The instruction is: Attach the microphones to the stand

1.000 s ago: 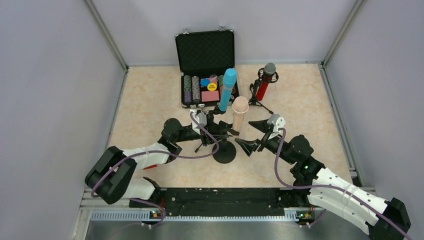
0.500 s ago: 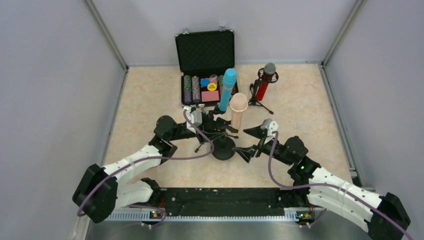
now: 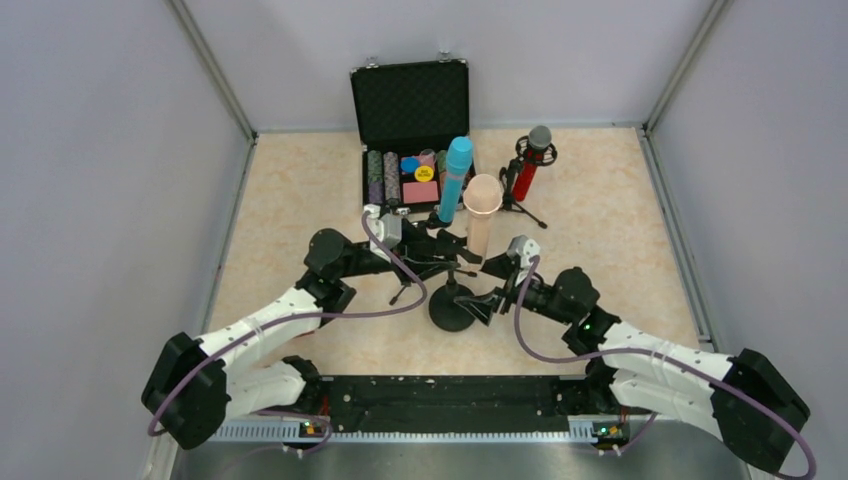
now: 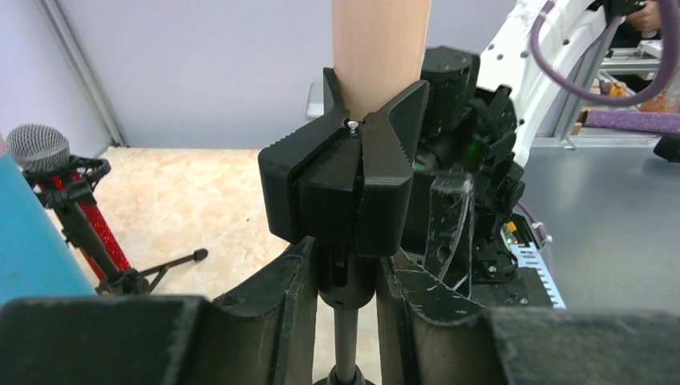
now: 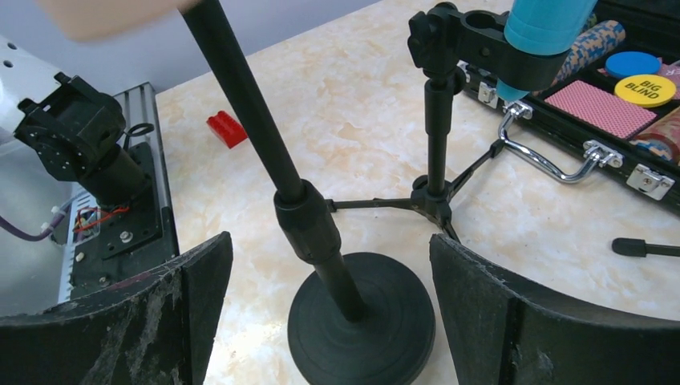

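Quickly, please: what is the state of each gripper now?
Left gripper: shut on the stand just under its clip.
Right gripper: open, jaws either side of the stand's pole.

Top view: bright, even overhead light, no hard shadows, just a soft dark smudge on the table (image 3: 290, 200) round the stand (image 3: 451, 314) base. Sharp all over, slight wide-angle bend, wall edges lean outward at corners. Left wrist view: clip (image 4: 345, 188) in focus, left fingers (image 4: 269, 317) along bottom dark & blurred, background bright, bit washed out. Right wrist view: peach mic (image 5: 104, 16) at top edge v. blurred, right fingers (image 5: 120, 321) soft, small glints on case handle (image 5: 545, 156), pole sharp.
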`<state>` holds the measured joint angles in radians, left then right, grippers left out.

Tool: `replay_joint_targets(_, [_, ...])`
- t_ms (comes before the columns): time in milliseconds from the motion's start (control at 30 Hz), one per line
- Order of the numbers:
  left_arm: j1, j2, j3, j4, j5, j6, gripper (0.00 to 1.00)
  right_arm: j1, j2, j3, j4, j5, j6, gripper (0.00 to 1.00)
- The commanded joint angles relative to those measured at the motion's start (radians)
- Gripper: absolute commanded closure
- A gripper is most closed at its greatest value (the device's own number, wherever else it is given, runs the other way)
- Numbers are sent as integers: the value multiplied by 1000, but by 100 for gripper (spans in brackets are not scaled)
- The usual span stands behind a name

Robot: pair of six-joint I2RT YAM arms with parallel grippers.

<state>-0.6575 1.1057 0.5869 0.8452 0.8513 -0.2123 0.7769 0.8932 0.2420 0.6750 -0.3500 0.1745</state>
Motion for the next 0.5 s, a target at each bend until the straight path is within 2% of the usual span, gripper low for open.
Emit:
replay_joint_targets(0, [-15,-37,95,139,-23,-38,100,13,55,18,144,-40,32,11])
replay_joint_targets(233, [-32,-55,133,133,-27,-52,100,16,141,8,208,-47,43,13])
replay_joint_targets(467, [-36,-77,157,200,-35,-116,100,23,224,-12,236,-30,33,14])
